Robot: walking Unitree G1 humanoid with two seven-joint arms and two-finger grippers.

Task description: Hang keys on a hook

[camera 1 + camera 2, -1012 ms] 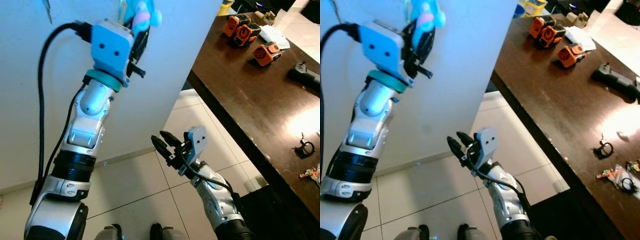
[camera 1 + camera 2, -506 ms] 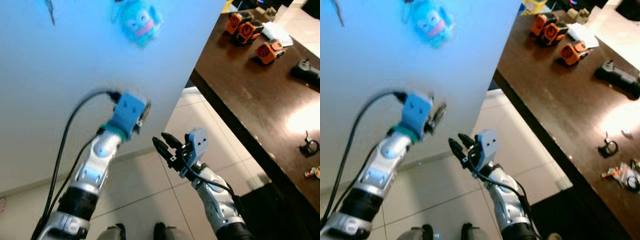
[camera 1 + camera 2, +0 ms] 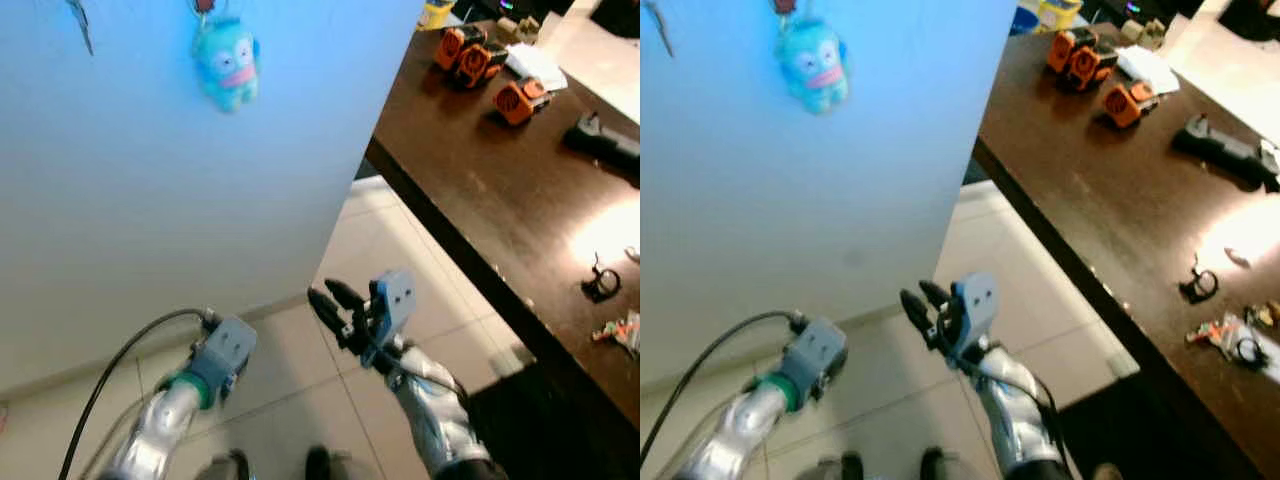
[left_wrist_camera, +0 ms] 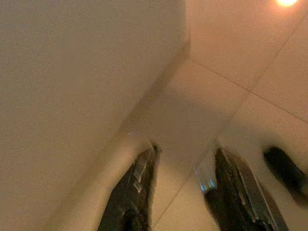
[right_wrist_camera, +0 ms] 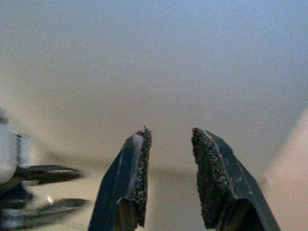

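Observation:
A blue plush keychain with the keys (image 3: 226, 65) hangs high on the white wall (image 3: 150, 200), its top at the frame's upper edge, and nothing holds it. My left gripper (image 4: 185, 154) is far below it, in the air at about table height, open with nothing between its fingers. The left arm's blue wrist box (image 3: 228, 346) shows at the bottom left. My right gripper (image 3: 322, 297) floats over the tiled floor in the middle, open and empty, its fingers (image 5: 137, 159) facing the wall.
A dark brown table (image 3: 500, 190) runs along the right, carrying orange devices (image 3: 480, 60), a black tool (image 3: 603, 140) and small loose items (image 3: 600, 282) near its edge. Another small object (image 3: 80, 22) hangs on the wall at the upper left. Tiled floor (image 3: 400, 230) lies between wall and table.
My left arm has dropped from the plush keychain on the wall down to about table height, leaving the keychain hanging. The right arm has barely moved.

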